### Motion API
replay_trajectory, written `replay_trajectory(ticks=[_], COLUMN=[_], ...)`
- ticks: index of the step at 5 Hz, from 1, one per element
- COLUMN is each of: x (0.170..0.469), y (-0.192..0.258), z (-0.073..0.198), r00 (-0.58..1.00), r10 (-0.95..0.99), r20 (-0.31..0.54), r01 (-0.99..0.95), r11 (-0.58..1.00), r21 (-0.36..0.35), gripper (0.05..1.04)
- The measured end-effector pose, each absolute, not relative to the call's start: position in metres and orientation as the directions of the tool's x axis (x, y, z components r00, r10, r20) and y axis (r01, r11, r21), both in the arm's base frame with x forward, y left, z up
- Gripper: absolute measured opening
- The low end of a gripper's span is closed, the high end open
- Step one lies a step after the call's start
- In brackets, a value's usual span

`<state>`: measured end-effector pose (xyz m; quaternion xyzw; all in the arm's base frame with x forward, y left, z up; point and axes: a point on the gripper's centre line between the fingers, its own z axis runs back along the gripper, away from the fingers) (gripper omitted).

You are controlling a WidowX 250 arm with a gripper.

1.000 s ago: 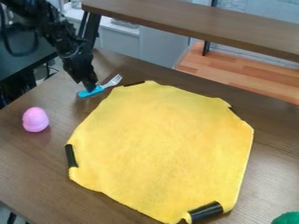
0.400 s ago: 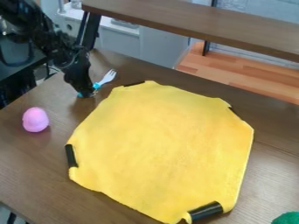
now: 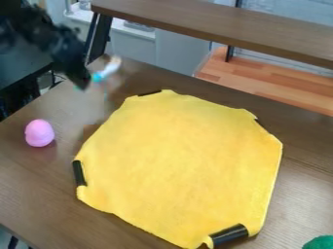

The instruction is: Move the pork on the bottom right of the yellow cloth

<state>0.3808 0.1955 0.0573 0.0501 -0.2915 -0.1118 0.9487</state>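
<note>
Above the table [image 3: 39, 189], black gripper [image 3: 84, 85]; at its tip, blue-handled fork [image 3: 106, 71].

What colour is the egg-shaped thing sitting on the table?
The smooth egg-shaped object is pink, seen best in the camera view.

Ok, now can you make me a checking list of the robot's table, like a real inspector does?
Surface: brown wooden table; yellow cloth spread on it, with black strips at some edges
Job's things: fork with a blue handle, past the cloth's upper left edge, not on the cloth yet
Clutter: pink egg-shaped toy left of the cloth; fuzzy green thing in the bottom right corner
Gripper: black hand at the upper left; looks to be holding the fork
Cables: can't tell, the top left is too dark
Surroundings: brown shelf behind the table
</note>
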Motion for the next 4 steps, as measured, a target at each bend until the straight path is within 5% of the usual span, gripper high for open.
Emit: replay_trajectory(ticks=[1, 3, 4], x=[0.363, 0.297, 0.271], y=[0.175, 0.101, 0.053], z=[0.083, 0.055, 0.064], r00=[0.767, 0.844, 0.738], r10=[-0.267, -0.287, -0.46], r20=[0.583, 0.452, 0.494], r01=[0.23, 0.3, 0.479], r11=[0.963, 0.953, 0.873], r21=[0.139, 0.045, 0.097], gripper=[0.219, 0.219, 0.219])
